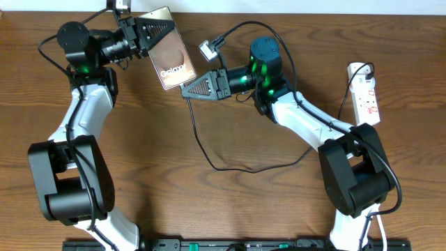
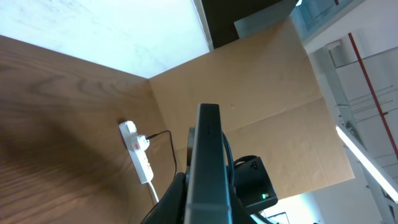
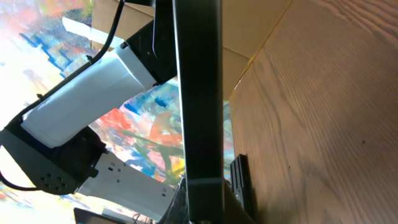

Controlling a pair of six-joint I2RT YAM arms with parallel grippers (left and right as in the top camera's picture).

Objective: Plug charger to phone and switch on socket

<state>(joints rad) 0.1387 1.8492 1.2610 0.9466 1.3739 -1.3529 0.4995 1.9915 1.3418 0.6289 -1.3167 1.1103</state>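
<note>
The phone (image 1: 171,59), bronze with white "Galaxy" lettering, is held off the table at the back in my left gripper. My left gripper (image 1: 152,36) is shut on its top end, and my right gripper (image 1: 187,88) is shut at its bottom end. Both wrist views show the phone edge-on: the left wrist view (image 2: 208,155) and the right wrist view (image 3: 198,93). The charger cable (image 1: 230,168) loops over the table from the phone's bottom end to its black plug (image 1: 366,70) in the white socket (image 1: 367,94) at the far right. Its connector tip is hidden by my right fingers. The socket also shows in the left wrist view (image 2: 140,158).
The grey wrist camera on my right gripper sits beside the phone's right side. Cardboard walls stand at the table's left and right ends. The left arm's white link (image 3: 93,68) fills the left of the right wrist view.
</note>
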